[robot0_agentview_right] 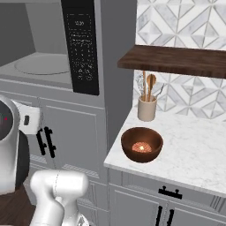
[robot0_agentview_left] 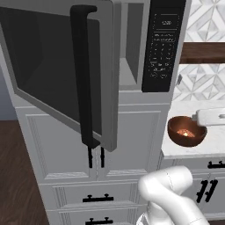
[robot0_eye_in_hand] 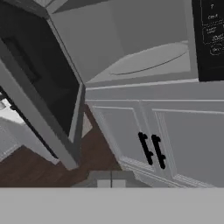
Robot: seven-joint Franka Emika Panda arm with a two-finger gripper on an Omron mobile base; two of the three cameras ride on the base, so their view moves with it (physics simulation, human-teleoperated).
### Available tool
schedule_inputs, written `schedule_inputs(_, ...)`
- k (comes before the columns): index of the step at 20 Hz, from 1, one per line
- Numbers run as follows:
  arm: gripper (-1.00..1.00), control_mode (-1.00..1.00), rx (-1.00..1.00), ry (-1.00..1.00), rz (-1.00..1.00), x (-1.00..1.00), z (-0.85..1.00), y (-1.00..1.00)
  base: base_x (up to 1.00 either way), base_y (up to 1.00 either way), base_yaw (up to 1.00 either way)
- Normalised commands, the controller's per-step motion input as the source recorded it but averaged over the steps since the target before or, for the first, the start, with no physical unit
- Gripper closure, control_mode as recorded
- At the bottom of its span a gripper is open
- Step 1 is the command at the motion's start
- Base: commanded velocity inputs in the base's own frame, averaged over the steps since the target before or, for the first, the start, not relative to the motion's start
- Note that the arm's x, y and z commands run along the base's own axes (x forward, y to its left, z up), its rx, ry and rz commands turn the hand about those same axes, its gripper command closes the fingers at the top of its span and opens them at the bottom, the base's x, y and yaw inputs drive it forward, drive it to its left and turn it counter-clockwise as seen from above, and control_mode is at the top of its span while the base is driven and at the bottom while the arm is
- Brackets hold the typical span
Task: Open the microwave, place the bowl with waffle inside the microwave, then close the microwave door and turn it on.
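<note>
**A:** Below the microwave (robot0_agentview_right: 48, 48), at the level of the cabinet doors (robot0_eye_in_hand: 175, 140), your gripper (robot0_eye_in_hand: 111, 183) hangs with its fingers pressed together and nothing between them. Its hand view shows the round glass turntable (robot0_eye_in_hand: 146, 63).

**B:** How does the door stand?

**A:** You have the microwave door (robot0_agentview_left: 57, 70) swung wide open to the left of the cavity, its tall black handle (robot0_agentview_left: 85, 74) facing the left base camera. The black keypad panel (robot0_agentview_left: 161, 44) sits at the right edge of the microwave.

**B:** And the bowl?

**A:** You will find the bowl (robot0_agentview_right: 141, 144) on the white marble counter (robot0_agentview_right: 194, 154), to the right of the microwave and lower than it, well apart from the gripper. The waffle (robot0_agentview_right: 141, 147) lies in its bottom, small and pale orange. Just behind the bowl stands a cream jar of utensils (robot0_agentview_right: 147, 108), under a dark wooden shelf (robot0_agentview_right: 176, 62).
</note>
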Motion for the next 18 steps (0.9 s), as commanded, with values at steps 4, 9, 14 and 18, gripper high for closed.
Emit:
schedule_inputs(4,1.0,-1.0,0.51,0.68,-0.32,0.13,0.06,0.02,0.0,0.0,0.0)
schedule_inputs(9,1.0,-1.0,0.44,0.38,-0.17,0.02,0.0,0.26,0.0,0.0,0.0)
schedule_inputs(14,1.0,-1.0,0.36,0.07,0.0,0.36,-0.14,0.73,0.0,0.0,0.0)
schedule_inputs(18,1.0,-1.0,0.21,0.03,0.05,0.76,-0.12,0.56,0.0,0.0,0.0)
